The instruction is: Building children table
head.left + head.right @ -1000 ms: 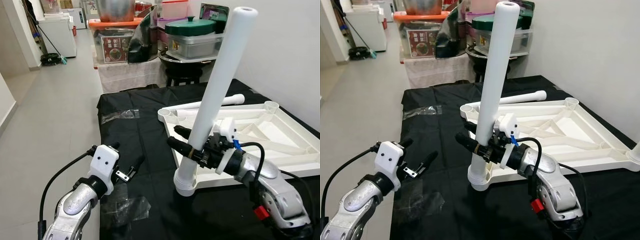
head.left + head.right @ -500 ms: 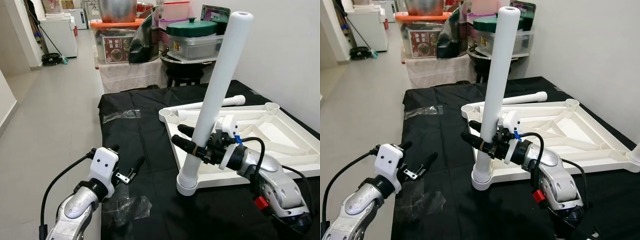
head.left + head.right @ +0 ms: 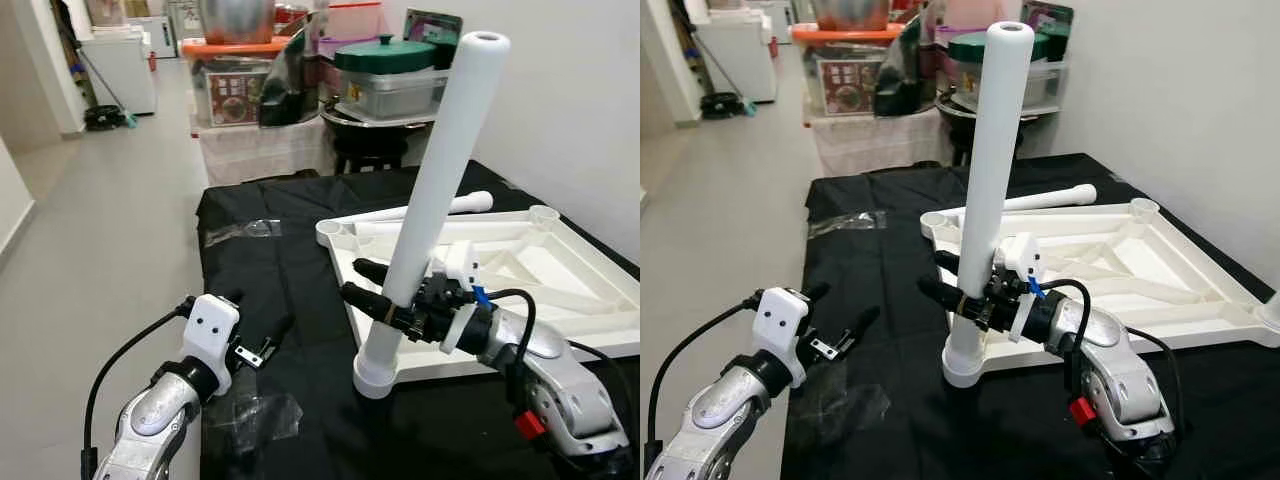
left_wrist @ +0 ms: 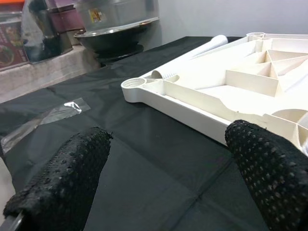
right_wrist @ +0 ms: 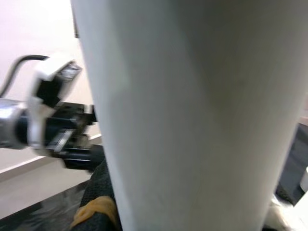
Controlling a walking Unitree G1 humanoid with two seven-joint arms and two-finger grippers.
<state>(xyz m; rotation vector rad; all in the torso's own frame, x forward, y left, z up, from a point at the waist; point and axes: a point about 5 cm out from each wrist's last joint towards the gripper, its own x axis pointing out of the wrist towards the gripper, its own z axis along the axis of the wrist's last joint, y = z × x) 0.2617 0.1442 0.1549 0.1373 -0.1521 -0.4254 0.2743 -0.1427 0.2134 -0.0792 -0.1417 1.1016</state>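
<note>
A white table top [image 3: 520, 270] lies upside down on a black cloth [image 3: 280, 260]. A long white table leg [image 3: 430, 190] stands almost upright at the top's near left corner, its threaded foot [image 3: 372, 372] at the corner socket. My right gripper [image 3: 362, 284] is shut on the leg low down, fingers on both sides of it; the leg's white surface [image 5: 202, 120] is close up in the right wrist view. A second white leg [image 3: 440, 207] lies along the far edge of the top. My left gripper [image 3: 258, 326] hovers open over the cloth, left of the top [image 4: 202, 91].
Clear plastic wrap [image 3: 240, 231] lies on the cloth at the far left, another piece [image 3: 250, 418] near its front. Behind stands a table with pots and containers [image 3: 300, 70]. Grey floor [image 3: 100, 220] runs along the left; a white wall rises on the right.
The leg has been tipped more upright, its top swinging slightly left, while the right gripper keeps hold of it. The left gripper has barely moved.
</note>
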